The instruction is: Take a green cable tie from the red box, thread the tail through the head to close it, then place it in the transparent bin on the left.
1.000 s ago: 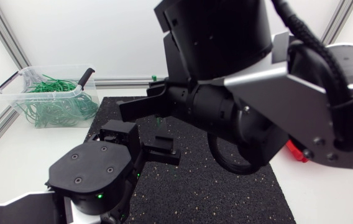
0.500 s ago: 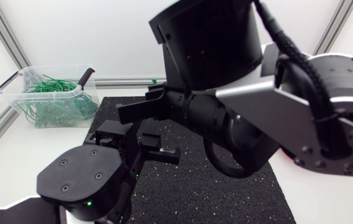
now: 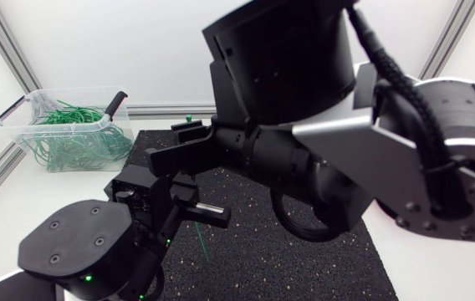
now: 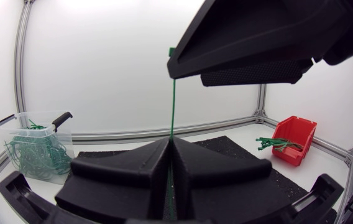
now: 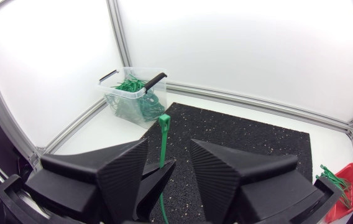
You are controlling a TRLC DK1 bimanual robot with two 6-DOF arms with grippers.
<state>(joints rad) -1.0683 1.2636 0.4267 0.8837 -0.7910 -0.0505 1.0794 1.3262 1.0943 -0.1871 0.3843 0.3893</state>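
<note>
1. Standing upright, the green cable tie [image 4: 172, 106] is pinched partway up its strap by the left end effector [image 4: 169, 163], whose fingers are closed tight on it.
2. Its head rises between the parted fingers of the right end effector [image 5: 169, 143], which grips nothing but sits nearest the head.
3. The transparent bin [image 3: 33, 113] holds a tangle of green ties; the red box [image 4: 301, 129] holds a few more.

Green cable tie [image 4: 172, 106]: straight, unlooped strip, upright above the black mat [image 3: 304, 259]. Red box [image 4: 294, 138], holding more ties: beside the mat's right edge. Transparent bin [image 3: 70, 90], holding looped ties: off the mat's far-left corner
</note>
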